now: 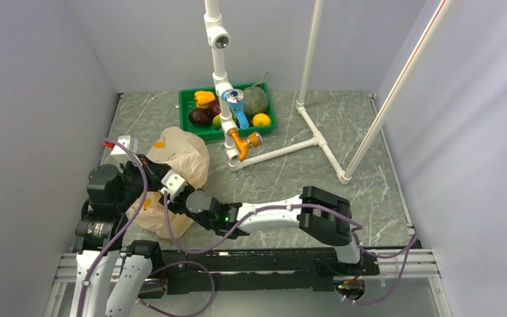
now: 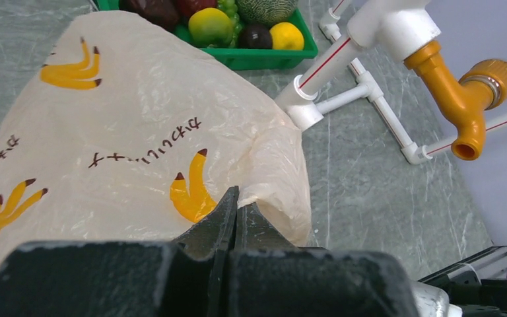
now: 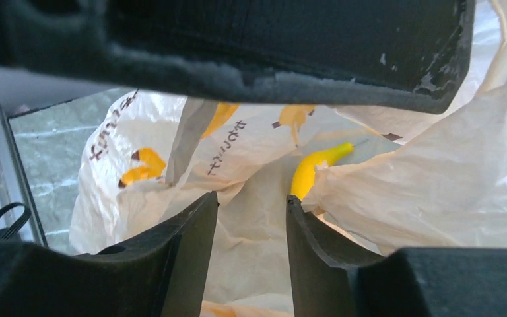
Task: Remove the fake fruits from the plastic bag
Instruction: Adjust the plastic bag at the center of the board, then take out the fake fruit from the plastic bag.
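Plastic bag [image 1: 179, 153] is found on the table's left side. A fold is pinched by the clenched left gripper [image 2: 239, 198]. Right gripper [image 3: 251, 199] is held parted at the bag's mouth, nothing grasped. Fake fruits [image 1: 200, 117] are seen in the green tray [image 1: 185, 107].

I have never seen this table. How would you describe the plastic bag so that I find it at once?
Start from the grey marbled table and go to its left half, nearer than the green tray. There lies the plastic bag. Unlike the rigid tray and the white pipe frame, it is soft, crinkled, peach-beige, with yellow bananas printed on it.
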